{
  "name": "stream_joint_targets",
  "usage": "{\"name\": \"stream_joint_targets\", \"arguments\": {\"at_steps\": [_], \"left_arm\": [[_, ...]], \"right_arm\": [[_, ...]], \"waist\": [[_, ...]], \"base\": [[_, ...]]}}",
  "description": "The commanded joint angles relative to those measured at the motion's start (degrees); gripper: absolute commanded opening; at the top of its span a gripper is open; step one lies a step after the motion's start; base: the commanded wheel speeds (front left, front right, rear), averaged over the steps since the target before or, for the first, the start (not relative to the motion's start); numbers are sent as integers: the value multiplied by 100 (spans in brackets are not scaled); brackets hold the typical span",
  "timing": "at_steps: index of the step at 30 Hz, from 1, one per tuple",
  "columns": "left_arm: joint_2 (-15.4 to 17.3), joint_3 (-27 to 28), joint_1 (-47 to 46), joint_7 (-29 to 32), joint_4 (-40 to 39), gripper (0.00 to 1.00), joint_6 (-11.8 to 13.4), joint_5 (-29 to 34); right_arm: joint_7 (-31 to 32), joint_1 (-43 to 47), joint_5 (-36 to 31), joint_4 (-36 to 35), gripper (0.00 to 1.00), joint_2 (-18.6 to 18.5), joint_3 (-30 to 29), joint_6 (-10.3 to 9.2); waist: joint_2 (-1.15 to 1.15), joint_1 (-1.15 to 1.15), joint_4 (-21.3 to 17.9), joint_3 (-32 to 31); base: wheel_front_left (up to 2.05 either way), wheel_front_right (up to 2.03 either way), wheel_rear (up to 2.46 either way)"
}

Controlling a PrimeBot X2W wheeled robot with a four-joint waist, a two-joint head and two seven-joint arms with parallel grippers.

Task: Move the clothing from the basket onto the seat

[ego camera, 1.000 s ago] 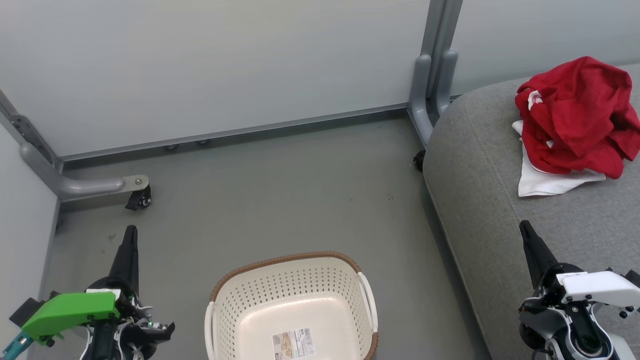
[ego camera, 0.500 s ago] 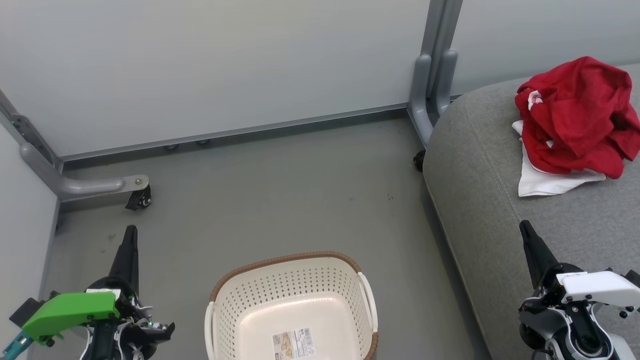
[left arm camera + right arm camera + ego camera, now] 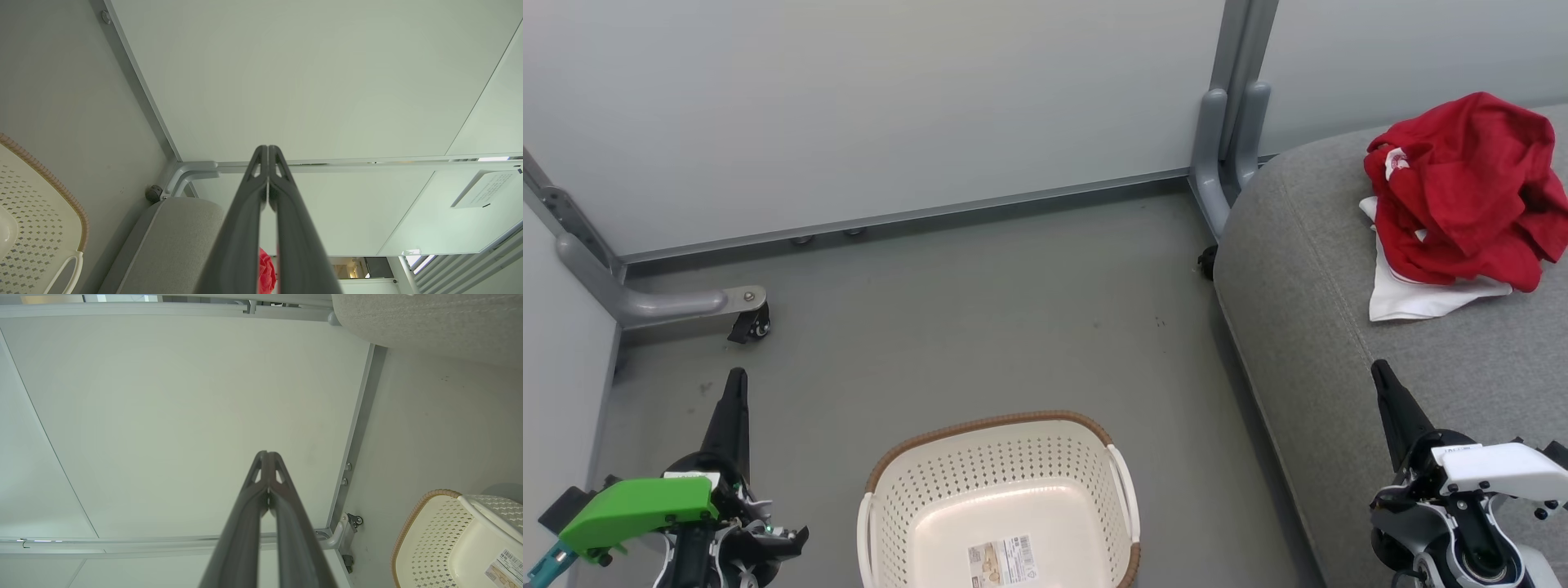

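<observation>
No change from a second ago: red clothing [image 3: 1462, 188] heaped on the seat [image 3: 1307, 327], basket [image 3: 988, 422] on floor [image 3: 980, 327]. Fingers pressed together, nothing held: left gripper [image 3: 737, 376], right gripper [image 3: 1378, 369].

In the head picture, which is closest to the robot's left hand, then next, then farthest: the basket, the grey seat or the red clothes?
From the left hand:
1. Basket, on the floor just to its right.
2. Seat, farther right.
3. Clothes, far right, lying on the seat.
</observation>
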Motion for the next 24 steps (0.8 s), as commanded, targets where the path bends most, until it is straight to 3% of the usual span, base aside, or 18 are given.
{"name": "stream_joint_targets", "arguments": {"at_steps": [1, 24], "left_arm": [[0, 16, -63, 19, -8, 0, -23, -13], [1, 16, -62, 19, -8, 0, -23, -12]], "right_arm": [[2, -54, 34, 7, 0, -37, -3, -6], [-6, -53, 38, 5, 0, -41, 5, -6]], "waist": [[45, 0, 0, 0], [45, 0, 0, 0]], "base": [[0, 0, 0], [0, 0, 0]]}}
